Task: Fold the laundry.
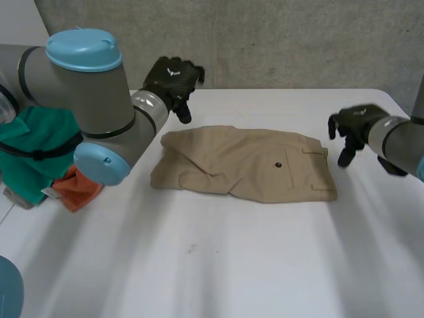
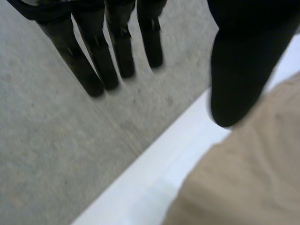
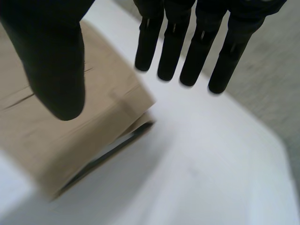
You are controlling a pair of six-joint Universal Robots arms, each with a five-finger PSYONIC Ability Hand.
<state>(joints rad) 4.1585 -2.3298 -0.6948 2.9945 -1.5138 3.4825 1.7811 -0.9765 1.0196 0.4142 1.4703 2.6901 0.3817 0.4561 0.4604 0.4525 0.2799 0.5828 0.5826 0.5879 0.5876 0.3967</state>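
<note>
Tan shorts point(image 1: 245, 161) lie folded flat in the middle of the white table point(image 1: 218, 265), back pocket and button up. My left hand point(image 1: 173, 78) hovers above the table's far edge, just beyond the shorts' left end, fingers point(image 2: 110, 56) straight and apart from the thumb, holding nothing. In its wrist view the tan cloth point(image 2: 243, 173) lies below the thumb. My right hand point(image 1: 351, 127) hangs off the shorts' right end, a little above the table, fingers point(image 3: 187, 47) straight and empty. The shorts' waistband corner point(image 3: 93, 122) lies under its thumb.
A pile of green cloth point(image 1: 33, 149) with an orange piece point(image 1: 76, 189) under it sits at the table's left edge, partly behind my left arm point(image 1: 99, 106). A grey concrete wall point(image 1: 278, 40) rises behind the table. Bare table stretches in front of the shorts.
</note>
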